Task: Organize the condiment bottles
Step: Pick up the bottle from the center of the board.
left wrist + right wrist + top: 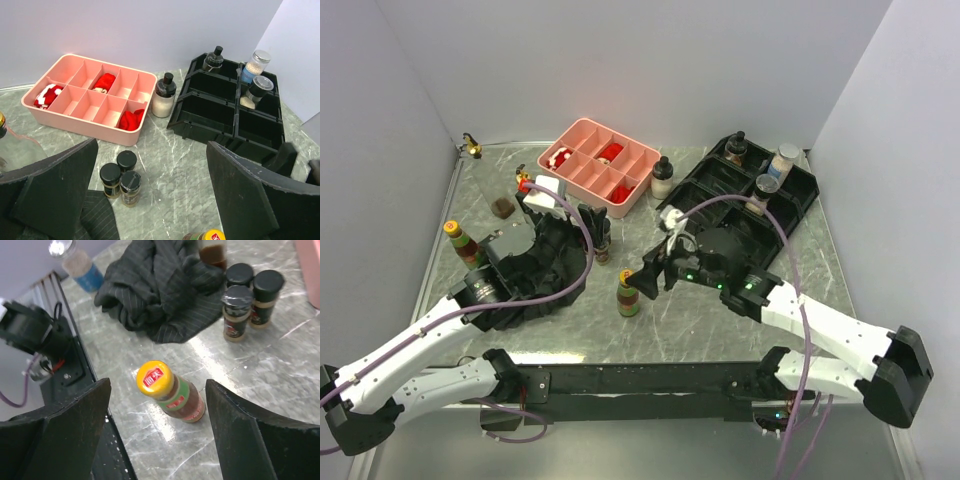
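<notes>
Here three black-lidded jars point(237, 315) cluster beside cloth point(155, 290).

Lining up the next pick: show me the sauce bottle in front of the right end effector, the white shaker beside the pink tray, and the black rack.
sauce bottle point(180, 400), right wrist view, on its label.
white shaker point(163, 101), left wrist view, on its body.
black rack point(210, 114), left wrist view, inside an empty compartment.

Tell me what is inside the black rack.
The black rack holds three bottles toward its back: a black-capped dark bottle, a grey-lidded shaker, a black-lidded jar. Its near corner is covered.
</notes>
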Controlling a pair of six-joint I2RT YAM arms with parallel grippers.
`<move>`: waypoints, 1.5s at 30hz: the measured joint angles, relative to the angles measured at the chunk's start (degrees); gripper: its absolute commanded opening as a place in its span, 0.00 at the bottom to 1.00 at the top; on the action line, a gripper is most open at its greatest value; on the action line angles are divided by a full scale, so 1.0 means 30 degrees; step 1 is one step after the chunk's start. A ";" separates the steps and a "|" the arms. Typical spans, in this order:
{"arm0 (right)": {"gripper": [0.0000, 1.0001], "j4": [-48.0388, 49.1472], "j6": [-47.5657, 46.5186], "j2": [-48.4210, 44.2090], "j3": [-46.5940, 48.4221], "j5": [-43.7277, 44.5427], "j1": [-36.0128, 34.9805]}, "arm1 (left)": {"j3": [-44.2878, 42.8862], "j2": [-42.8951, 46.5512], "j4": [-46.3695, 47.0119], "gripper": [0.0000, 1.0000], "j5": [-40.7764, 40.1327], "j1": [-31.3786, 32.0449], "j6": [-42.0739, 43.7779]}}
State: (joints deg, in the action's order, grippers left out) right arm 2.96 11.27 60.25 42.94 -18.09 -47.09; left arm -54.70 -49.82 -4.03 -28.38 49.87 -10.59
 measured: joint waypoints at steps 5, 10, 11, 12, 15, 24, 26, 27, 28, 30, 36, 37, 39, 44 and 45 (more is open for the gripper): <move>0.79 0.0197 -0.1005 0.1559 0.0051 0.1443 -0.1326 | 0.0022 -0.0015 -0.0015 0.96 0.0000 0.0000 0.0000; 0.75 0.0182 -0.1814 0.2375 0.0051 0.3818 -0.2922 | 0.0029 -0.0015 -0.0015 0.96 0.0007 0.0000 0.0000; 0.75 0.0197 -0.1974 0.2419 0.0051 0.4160 -0.3169 | 0.0029 -0.0015 -0.0015 0.96 0.0007 -0.0007 0.0000; 0.74 0.0211 -0.2106 0.2441 0.0051 0.4430 -0.3381 | 0.0029 -0.0015 -0.0015 0.97 0.0007 0.0000 0.0000; 0.72 0.0342 -0.2346 0.2521 0.0051 0.5311 -0.3789 | 0.0029 -0.0015 -0.0015 0.96 0.0007 0.0000 0.0000; 0.57 0.0583 -0.2849 0.3752 0.0240 0.6783 -0.4320 | 0.0029 -0.0022 -0.0015 0.96 0.0007 0.0000 0.0000; 0.45 0.0576 -0.2929 0.3810 0.0291 0.6914 -0.4386 | 0.0029 -0.0080 -0.0015 0.96 0.0007 0.0000 0.0000; 0.37 0.0590 -0.3024 0.3810 0.0321 0.6929 -0.4386 | 0.0029 -0.0102 -0.0022 0.96 0.0007 0.0000 0.0000; 0.32 0.0627 -0.3009 0.3810 0.0342 0.6972 -0.4401 | 0.0029 -0.0131 -0.0022 0.96 0.0007 0.0000 0.0007; 0.24 0.0678 -0.3206 0.3796 0.0350 0.7227 -0.4459 | 0.0029 -0.0175 -0.0022 0.96 0.0015 0.0000 0.0007; 0.00 0.0554 -0.3140 0.3708 0.0350 0.7439 -0.4495 | 0.0029 -0.0175 -0.0022 0.96 0.0007 0.0000 0.0000; 0.00 0.0510 -0.3111 0.3687 0.0350 0.7519 -0.4495 | 0.0029 -0.0175 -0.0022 0.97 0.0007 0.0000 0.0000; 0.00 0.0270 -0.2951 0.3672 0.0444 0.7774 -0.4495 | 0.0029 -0.0175 -0.0022 0.96 0.0007 0.0000 0.0000; 0.00 -0.1151 -0.2324 0.3621 0.1013 0.9143 -0.4503 | 0.0029 -0.0175 -0.0015 0.96 0.0007 0.0000 0.0000; 0.00 -0.1450 -0.2222 0.3599 0.1115 0.9406 -0.4488 | 0.0029 -0.0175 -0.0022 0.96 0.0007 0.0000 0.0000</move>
State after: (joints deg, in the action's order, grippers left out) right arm -1.39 4.60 71.05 46.28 10.13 -60.55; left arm -54.61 -50.35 -4.10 -28.36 49.87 -10.59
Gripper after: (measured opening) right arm 0.458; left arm 0.966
